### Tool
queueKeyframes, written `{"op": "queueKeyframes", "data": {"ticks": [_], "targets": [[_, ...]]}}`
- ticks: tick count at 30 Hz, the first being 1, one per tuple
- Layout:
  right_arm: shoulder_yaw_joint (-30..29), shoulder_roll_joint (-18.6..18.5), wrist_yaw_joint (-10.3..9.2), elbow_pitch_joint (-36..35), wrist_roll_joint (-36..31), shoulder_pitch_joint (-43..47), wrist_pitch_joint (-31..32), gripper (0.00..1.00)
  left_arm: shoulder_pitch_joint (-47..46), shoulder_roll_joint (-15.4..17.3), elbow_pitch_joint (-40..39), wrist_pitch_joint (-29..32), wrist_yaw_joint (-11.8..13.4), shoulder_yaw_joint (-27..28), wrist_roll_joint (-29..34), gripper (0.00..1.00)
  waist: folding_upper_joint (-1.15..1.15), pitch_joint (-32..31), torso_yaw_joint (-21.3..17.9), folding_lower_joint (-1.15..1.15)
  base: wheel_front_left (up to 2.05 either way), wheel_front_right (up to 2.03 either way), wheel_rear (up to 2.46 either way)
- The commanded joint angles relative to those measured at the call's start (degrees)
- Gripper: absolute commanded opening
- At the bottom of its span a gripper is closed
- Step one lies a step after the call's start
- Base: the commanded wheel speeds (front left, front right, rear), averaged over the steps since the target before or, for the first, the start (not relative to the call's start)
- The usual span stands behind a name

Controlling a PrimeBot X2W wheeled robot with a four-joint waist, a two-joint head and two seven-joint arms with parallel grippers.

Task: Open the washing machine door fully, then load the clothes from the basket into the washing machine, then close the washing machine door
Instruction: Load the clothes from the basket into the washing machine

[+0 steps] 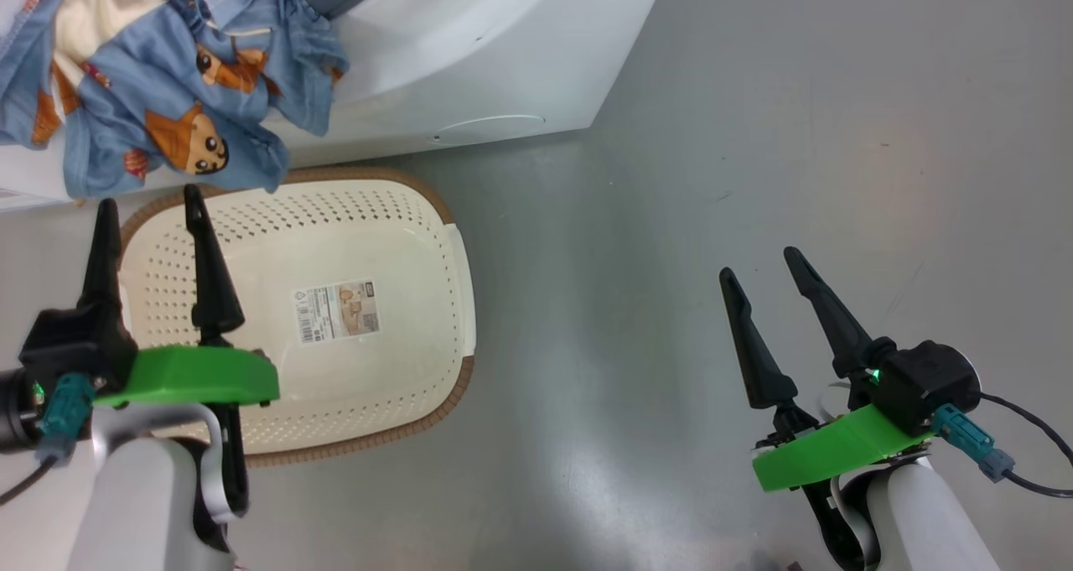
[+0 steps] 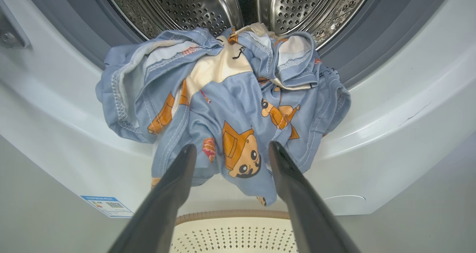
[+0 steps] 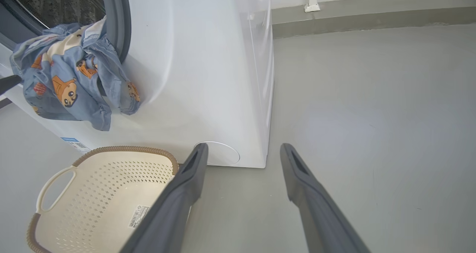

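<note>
L fingers (image 1: pixel 209 269), R fingers (image 1: pixel 757 353) apart, empty; soft bear-print clothes (image 2: pixel 230 108) over grey gasket (image 2: pixel 390 30); perforated plastic basket (image 1: pixel 335 219).

place: laundry corner, home or lab unclear | signs: white front-loading washing machine (image 3: pixel 208 78) on bare grey floor (image 3: pixel 372 115); perforated steel drum (image 2: pixel 178 7); cream basket (image 1: pixel 377 219) just beside; printed clothes (image 2: pixel 230 108) draped over the opening

clothes (image 2: pixel 230 108) draped over washing machine (image 1: pixel 469 59) opening; basket (image 1: pixel 419 219) below.
</note>
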Motion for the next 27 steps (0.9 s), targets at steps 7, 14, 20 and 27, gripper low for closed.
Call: {"op": "queueKeyframes", "data": {"ticks": [7, 14, 20, 27], "targets": [[0.44, 0.16, 0.09, -1.46, -1.59, -0.59, -0.27, 1.00, 5.01, 1.75, -6.35, 1.43, 1.40, 1.67, -0.25, 1.00, 0.00, 0.03, 0.61, 0.00, 0.00, 0.00, 0.00], [-0.48, 0.16, 0.09, -1.80, -2.48, -0.17, -0.27, 1.00, 8.13, 1.89, -9.51, 2.40, 1.64, 1.38, -0.81, 1.00, 0.00, 0.11, 1.50, 0.00, 0.00, 0.00, 0.00], [-1.18, 0.16, 0.09, -1.91, -2.92, -0.10, -0.27, 1.00, 10.45, 2.49, -12.02, 3.41, 1.98, 1.30, -0.84, 1.00, 0.00, 0.34, 2.31, 0.00, 0.00, 0.00, 0.00], [-1.21, 0.16, 0.09, -1.70, -3.20, -0.49, -0.27, 1.00, 12.07, 2.47, -13.47, 4.21, 2.59, 0.87, -0.86, 1.00, 0.00, -0.08, 2.92, 0.00, 0.00, 0.00, 0.00]]}}
